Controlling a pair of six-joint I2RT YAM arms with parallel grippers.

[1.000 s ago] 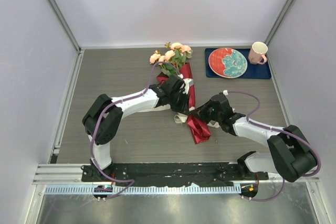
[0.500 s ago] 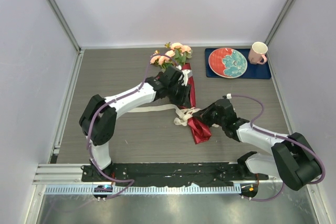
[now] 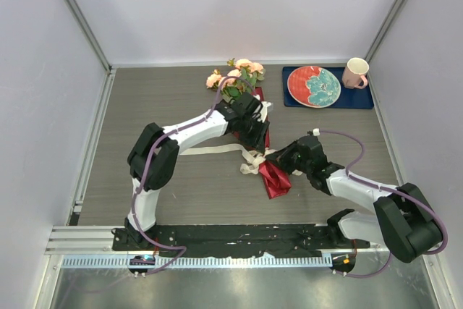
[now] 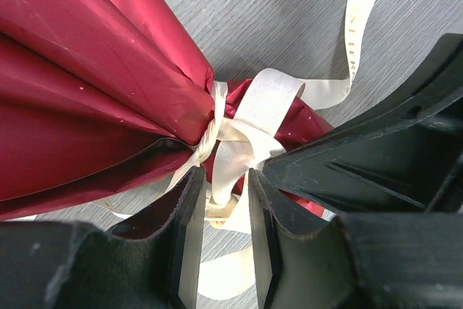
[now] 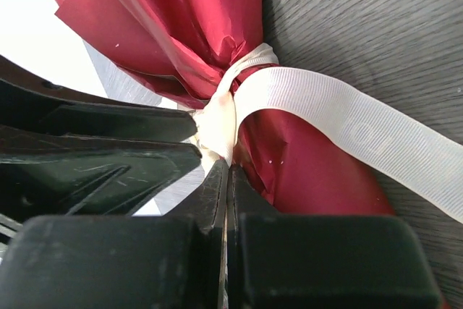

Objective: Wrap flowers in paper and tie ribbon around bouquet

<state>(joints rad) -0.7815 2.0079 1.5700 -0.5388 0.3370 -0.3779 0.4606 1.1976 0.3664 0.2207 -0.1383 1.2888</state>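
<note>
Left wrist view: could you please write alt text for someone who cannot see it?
A cream ribbon is knotted around gathered dark red paper on a grey table. The left pincer stands open, straddling a ribbon strand.

Top cam looks down from behind; both wrist cams close on ribbon point(image 4: 264, 99) (shared).

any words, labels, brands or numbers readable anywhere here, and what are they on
No text here is clear enough to quote.
ribbon: a faint row of pale printed characters runs along it in the left wrist view, too faint and blurred to read.
plate: red and teal pattern only, no lettering visible.
mug: no lettering visible.
</note>
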